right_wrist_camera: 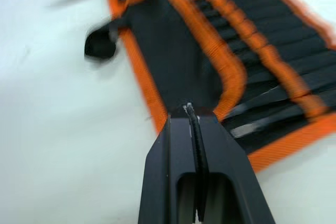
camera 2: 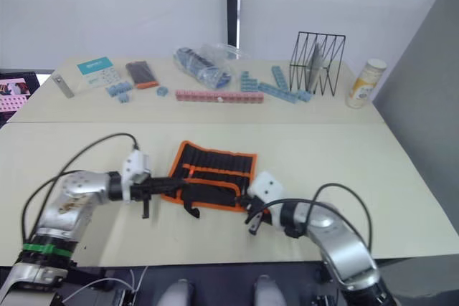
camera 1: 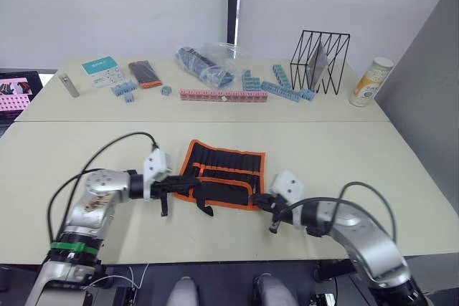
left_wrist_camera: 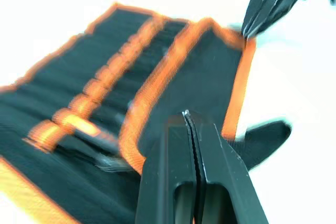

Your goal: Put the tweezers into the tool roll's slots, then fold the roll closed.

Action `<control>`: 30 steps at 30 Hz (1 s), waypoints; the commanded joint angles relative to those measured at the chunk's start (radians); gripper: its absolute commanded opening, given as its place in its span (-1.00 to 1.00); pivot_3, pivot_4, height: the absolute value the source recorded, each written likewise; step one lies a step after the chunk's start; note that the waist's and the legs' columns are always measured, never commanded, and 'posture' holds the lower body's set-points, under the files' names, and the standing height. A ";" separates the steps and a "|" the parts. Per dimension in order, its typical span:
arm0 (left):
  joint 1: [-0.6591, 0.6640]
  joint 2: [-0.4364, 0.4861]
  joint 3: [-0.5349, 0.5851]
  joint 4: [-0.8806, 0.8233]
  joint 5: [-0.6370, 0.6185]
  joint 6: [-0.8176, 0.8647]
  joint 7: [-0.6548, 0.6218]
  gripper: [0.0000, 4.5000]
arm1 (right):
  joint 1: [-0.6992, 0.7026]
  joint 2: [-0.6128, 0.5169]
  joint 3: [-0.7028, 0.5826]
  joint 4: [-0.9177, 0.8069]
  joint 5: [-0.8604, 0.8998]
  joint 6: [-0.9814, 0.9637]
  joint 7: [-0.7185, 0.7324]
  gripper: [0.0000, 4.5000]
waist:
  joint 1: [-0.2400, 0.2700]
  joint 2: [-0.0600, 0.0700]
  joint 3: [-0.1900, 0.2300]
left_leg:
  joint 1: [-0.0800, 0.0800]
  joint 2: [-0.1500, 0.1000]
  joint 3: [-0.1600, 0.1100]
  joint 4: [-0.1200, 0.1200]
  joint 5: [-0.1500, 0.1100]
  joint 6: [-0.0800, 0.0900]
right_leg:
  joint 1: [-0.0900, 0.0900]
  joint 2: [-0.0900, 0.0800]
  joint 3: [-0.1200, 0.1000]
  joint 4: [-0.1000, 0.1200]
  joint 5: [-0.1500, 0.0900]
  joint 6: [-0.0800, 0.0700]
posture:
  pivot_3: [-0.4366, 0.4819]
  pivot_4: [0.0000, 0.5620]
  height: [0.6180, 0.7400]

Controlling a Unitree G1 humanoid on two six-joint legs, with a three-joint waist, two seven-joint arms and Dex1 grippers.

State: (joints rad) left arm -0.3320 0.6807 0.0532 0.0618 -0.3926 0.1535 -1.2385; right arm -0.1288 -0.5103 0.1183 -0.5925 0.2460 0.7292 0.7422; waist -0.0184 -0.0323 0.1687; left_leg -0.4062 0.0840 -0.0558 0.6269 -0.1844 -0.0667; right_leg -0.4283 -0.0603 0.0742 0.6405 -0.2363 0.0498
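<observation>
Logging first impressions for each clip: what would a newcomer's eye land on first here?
The black tool roll with orange edging, lying on the near table between the two arms, its near flap partly folded over the slots. The left pincer and right pincer are both shut at the roll's near corners, empty and just above it. Behind, on the far table, a black wire rack and a row of pink blocks stand out.
</observation>
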 commanded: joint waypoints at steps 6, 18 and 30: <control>0.208 0.114 0.194 -0.144 -0.095 0.061 0.024 -1.00 | 0.015 -0.028 -0.114 -0.024 0.082 0.224 -0.103 0.13 | -0.010 -0.002 0.001 | 0.002 0.001 0.001 -0.001 0.000 0.000 | 0.000 0.000 0.000 0.000 -0.002 -0.003 | -0.05 -0.47 0.69; 0.239 0.164 0.259 -0.153 -0.220 0.099 -0.097 0.71 | -0.135 0.164 -0.149 0.171 0.219 0.437 -0.212 0.46 | -0.015 -0.002 0.002 | -0.002 0.001 0.001 0.000 0.000 0.000 | -0.004 0.000 0.000 -0.001 -0.003 -0.004 | -0.05 -0.47 0.69; 0.232 0.156 0.254 -0.155 -0.195 0.069 -0.074 0.98 | -0.226 0.300 -0.296 0.317 0.367 0.533 -0.265 0.46 | -0.028 -0.002 0.002 | -0.002 0.001 0.001 -0.002 0.000 0.000 | -0.005 0.000 0.000 0.002 -0.002 -0.004 | -0.05 -0.47 0.69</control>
State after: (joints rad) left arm -0.1008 0.8355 0.2923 -0.0715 -0.5867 0.2387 -1.3180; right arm -0.3412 -0.2213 -0.1450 -0.2785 0.5727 1.2392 0.4839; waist -0.0464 -0.0344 0.1705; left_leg -0.4079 0.0850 -0.0549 0.6244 -0.1844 -0.0667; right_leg -0.4337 -0.0600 0.0744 0.6425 -0.2387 0.0457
